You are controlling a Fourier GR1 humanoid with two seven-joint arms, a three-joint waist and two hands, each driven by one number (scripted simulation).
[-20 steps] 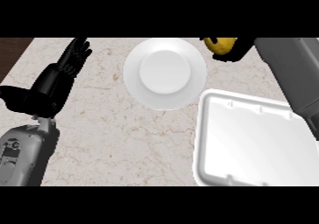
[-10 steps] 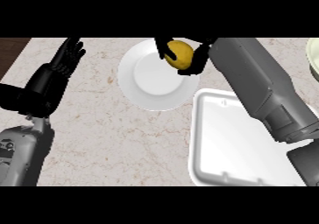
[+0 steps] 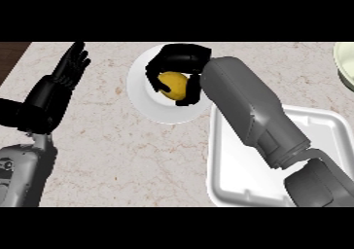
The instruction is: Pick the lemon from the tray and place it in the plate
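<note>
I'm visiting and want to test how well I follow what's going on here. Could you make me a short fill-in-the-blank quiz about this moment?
1. The right hand is curled round a yellow ____.
2. That hand is over the white round ____, not over the tray.
3. The left hand shows at the view's left with its fingers ____ and holds nothing.

Missing words: lemon; plate; open (straight).

Surface point(image 3: 122, 146) looks like veined beige marble, smooth. Plate point(image 3: 144, 99) and tray point(image 3: 330, 121) are plain matt white. Lemon point(image 3: 174, 86) is matt yellow with smooth skin.
</note>
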